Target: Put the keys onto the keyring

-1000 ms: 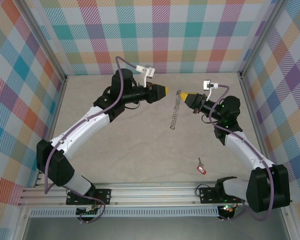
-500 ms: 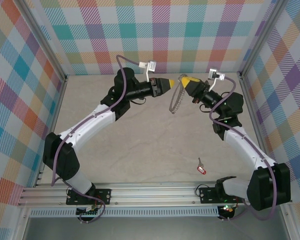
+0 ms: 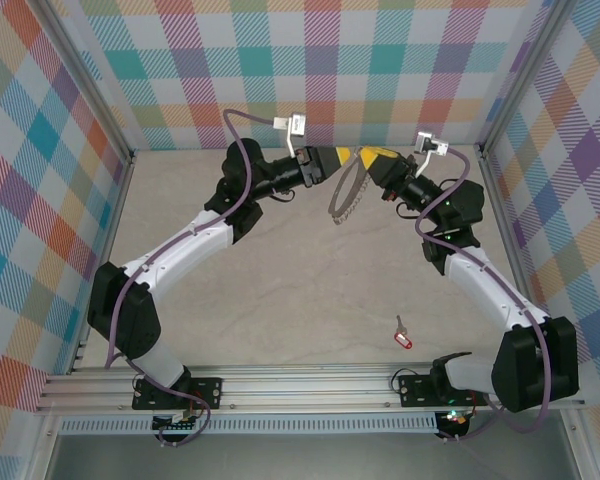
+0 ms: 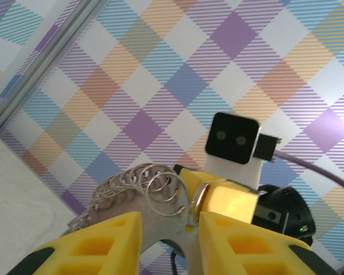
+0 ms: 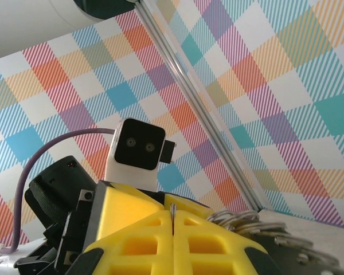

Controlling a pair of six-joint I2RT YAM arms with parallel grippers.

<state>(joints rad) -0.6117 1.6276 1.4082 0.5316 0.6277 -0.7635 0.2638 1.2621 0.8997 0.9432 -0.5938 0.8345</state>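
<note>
Keyring [image 3: 345, 200] up at the back of the table [image 3: 280, 280], dangling off my right hand [image 3: 372, 160], its fringed rim trailing from 1 o'clock down to 7 o'clock in the overhead view. That right hand is clamped tight on it: in its wrist camera the thin metal edge sits pinched between the yellow fingers [image 5: 137, 240], with coils spilling out at 3 o'clock. My left hand [image 3: 337, 163] faces it from 9 o'clock, nose to nose, jaws partly apart and gripping nothing, the ring's coils just beyond the gap.

Now the key [image 3: 404, 338]: flat on the table, well apart from both hands, off at 5 o'clock from the ring, red head nearest me, blade aimed roughly at 11 o'clock. It lies near my right arm's base, so that arm is closer. But that hand is busy, so I reckon the ring gets passed left first.
</note>
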